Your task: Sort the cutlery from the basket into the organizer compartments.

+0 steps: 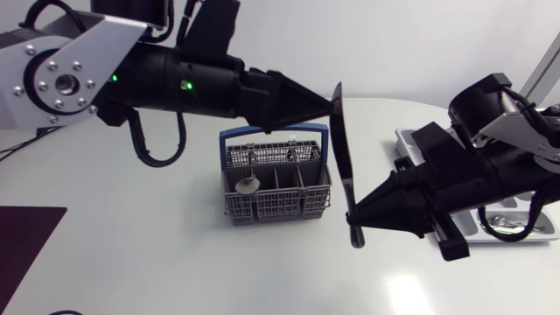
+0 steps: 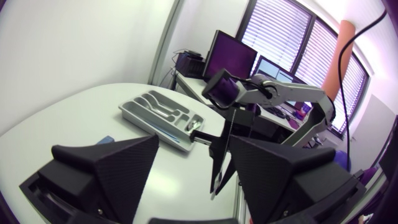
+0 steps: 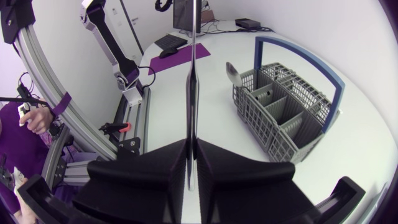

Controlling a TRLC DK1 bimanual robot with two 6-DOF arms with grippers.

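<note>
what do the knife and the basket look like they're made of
Knife: most likely polished steel; its thin edge shows a bright, mirror-like sheen.
Basket: looks like matte grey moulded plastic, going by its open grid walls and dull surface. Its blue handle is probably plastic too.

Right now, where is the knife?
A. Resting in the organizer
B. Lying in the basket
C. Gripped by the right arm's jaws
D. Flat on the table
C: the right jaws are pressed against the knife from both sides and hold it upright above the table, beside the basket. The left jaws stand wide apart around it.
</note>
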